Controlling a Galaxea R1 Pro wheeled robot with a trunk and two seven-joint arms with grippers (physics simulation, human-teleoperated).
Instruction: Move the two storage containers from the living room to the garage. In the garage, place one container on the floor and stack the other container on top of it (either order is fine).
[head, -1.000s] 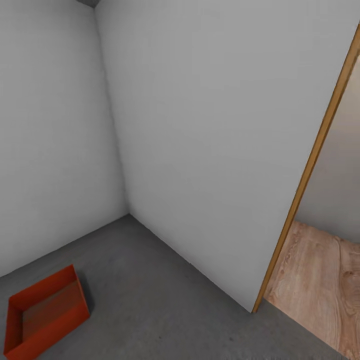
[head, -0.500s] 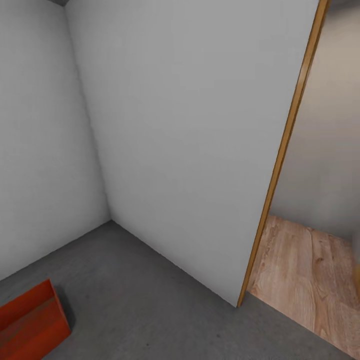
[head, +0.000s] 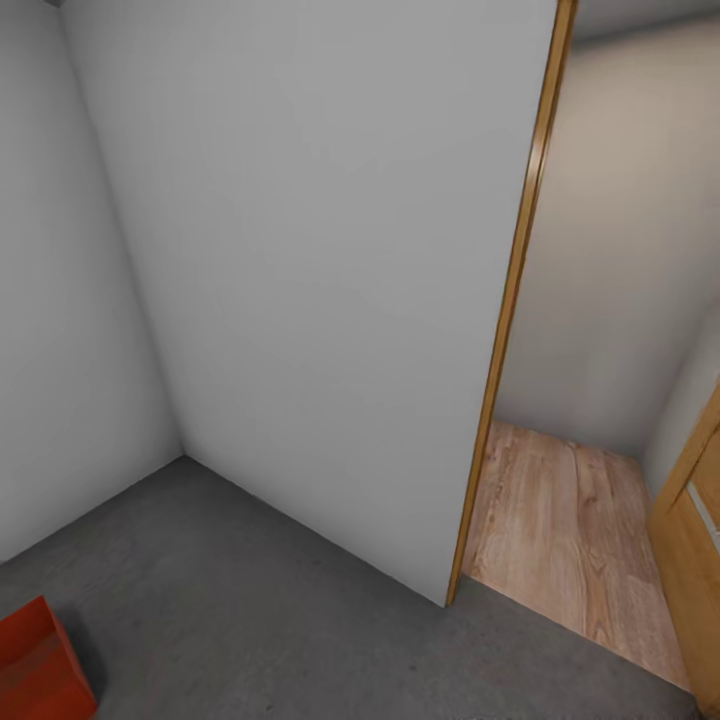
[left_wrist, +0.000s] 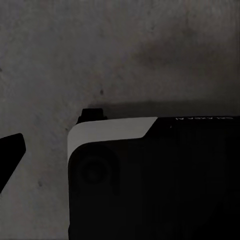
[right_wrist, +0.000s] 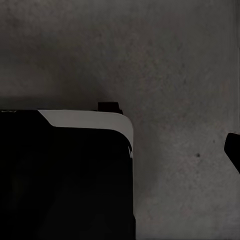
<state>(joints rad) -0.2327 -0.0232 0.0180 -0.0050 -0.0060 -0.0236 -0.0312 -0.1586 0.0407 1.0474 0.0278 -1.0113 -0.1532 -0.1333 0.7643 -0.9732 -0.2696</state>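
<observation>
One orange-red storage container sits on the dark grey garage floor at the lower left corner of the head view, cut off by the picture's edge. Only its near corner and part of its walls show. In the left wrist view a dark fingertip pokes in at the edge over the concrete, and the right wrist view has another dark fingertip at its edge. Nothing is seen held. A single finger shows for each gripper, so their state is unclear. I cannot tell whether the wood floor past the doorway belongs to the living room.
White garage walls meet in a corner ahead. A wood-trimmed wall end borders a doorway onto light wood plank flooring. A wooden door stands at the far right. The robot's black-and-white base lies below both wrists.
The camera has turned to the right, so the whole picture slid left. The container now sits almost out of frame, and more of the doorway and wood floor shows.
</observation>
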